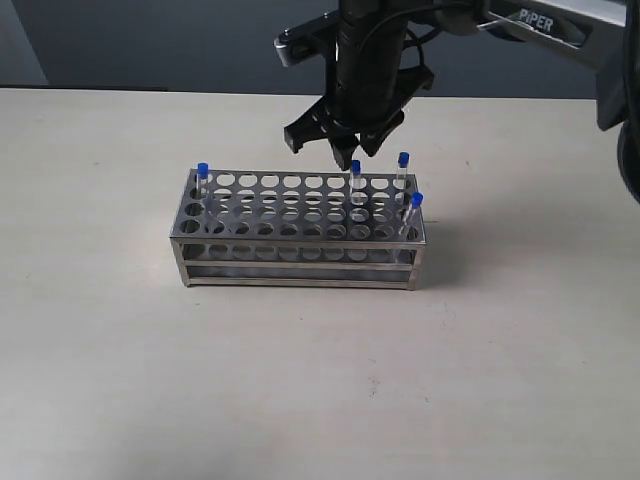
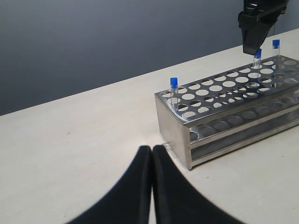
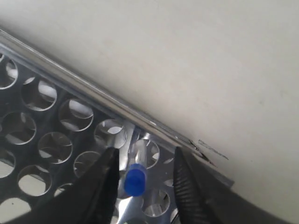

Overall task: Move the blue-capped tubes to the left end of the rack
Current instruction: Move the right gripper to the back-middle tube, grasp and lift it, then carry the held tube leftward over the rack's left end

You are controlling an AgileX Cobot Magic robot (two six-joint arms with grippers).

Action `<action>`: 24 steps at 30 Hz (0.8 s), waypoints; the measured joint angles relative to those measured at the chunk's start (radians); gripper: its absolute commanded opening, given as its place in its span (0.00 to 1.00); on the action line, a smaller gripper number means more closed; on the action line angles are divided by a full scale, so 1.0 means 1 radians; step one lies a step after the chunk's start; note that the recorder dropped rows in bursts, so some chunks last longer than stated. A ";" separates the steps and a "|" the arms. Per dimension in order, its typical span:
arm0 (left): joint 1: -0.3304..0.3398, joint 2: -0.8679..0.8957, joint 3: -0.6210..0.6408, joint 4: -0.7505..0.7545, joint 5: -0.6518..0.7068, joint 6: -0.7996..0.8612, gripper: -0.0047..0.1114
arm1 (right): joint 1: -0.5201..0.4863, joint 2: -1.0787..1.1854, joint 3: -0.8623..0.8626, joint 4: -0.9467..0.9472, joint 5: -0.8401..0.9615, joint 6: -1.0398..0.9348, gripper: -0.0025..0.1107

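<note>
The right gripper (image 1: 340,143) hangs spread open astride a blue-capped tube (image 1: 356,180) standing right of middle, toward the far side of the rack (image 1: 300,252) on the surface (image 1: 100,350); it grips nothing. The left gripper (image 2: 152,148) sits pinched closed, empty. The tube looks light, slick and breakable: I'd pinch gently just below the cap (image 1: 355,166).

The rack (image 1: 300,245) stands on the table (image 1: 120,380). One tube (image 1: 202,180) sits at its left end. Three other tubes (image 1: 403,172) stand near its right end, the leftmost between the right gripper's (image 1: 337,148) parted fingers.
</note>
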 measured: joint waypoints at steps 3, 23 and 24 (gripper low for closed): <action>0.000 0.000 0.000 0.000 0.000 0.000 0.05 | 0.000 0.019 0.000 0.005 0.000 0.000 0.36; 0.000 0.000 0.000 0.000 0.000 0.000 0.05 | 0.014 -0.035 0.002 0.009 0.006 0.001 0.03; 0.000 0.000 0.000 0.000 0.000 0.000 0.05 | 0.019 -0.051 0.002 0.007 0.010 0.001 0.03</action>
